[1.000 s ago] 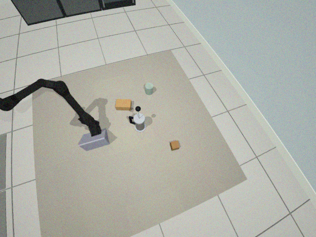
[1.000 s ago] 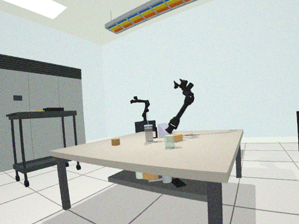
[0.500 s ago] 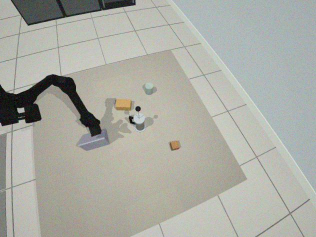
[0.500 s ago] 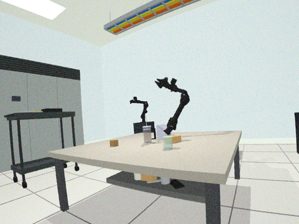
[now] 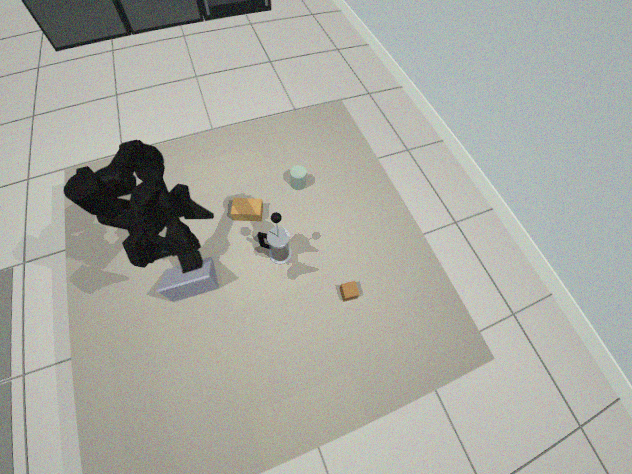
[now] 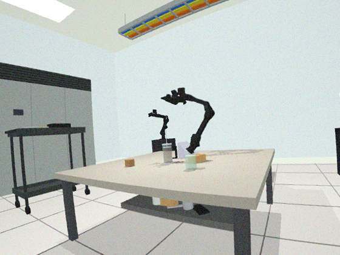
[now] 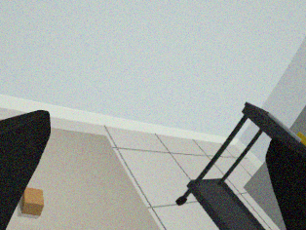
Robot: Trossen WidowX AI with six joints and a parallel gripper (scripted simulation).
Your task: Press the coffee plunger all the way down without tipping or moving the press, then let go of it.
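The jaws stand fully apart and grasp nothing. The black parallel-jaw gripper (image 6: 167,98) is held high above the beige square table (image 6: 226,187), well apart from every item on it.

Item count on the table: one glass coffee press with a black handle (image 5: 278,245), one pale green cylindrical cup (image 5: 298,176), two orange blocks, and one grey rectangular arm base (image 5: 186,281). The larger orange block (image 5: 246,208) lies just beside the press; the smaller orange cube (image 5: 349,290) lies well apart from it.

The press stands upright near the table's middle. Its black ball-topped plunger (image 5: 276,217) is raised on its rod.

In the top view, the folded black arm (image 5: 137,204) covers part of the table beside the base, and nothing covers the press.

The exterior view shows the gripper's height, a grey cabinet (image 6: 33,118) and a black wheeled cart (image 6: 46,154). The wrist view shows both dark fingers at the frame edges, with the cube, floor tiles and cart between them; the press is outside this view.
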